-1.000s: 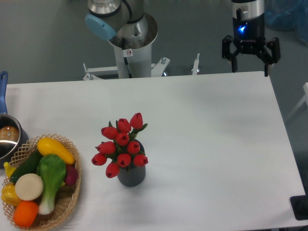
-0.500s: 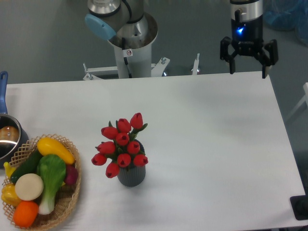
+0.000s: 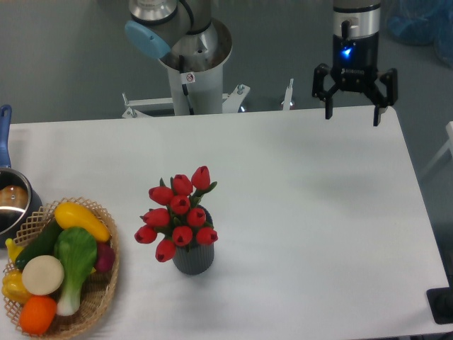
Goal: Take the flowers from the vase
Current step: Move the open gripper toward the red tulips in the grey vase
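Note:
The flowers, a bunch of red tulip buds with green leaves, stand in the vase, a small dark grey ribbed cylinder on the white table, left of its middle. My gripper hangs open and empty above the table's far right edge, well up and to the right of the flowers. Its black fingers point down, and a blue light glows on its body.
A wicker basket of toy vegetables and fruit sits at the front left. A metal pot with a blue handle is at the left edge. The robot base stands behind the table. A dark object sits at the front right corner.
My open gripper has moved a little to the left and slightly down along the table's far edge. The flowers and vase have not moved.

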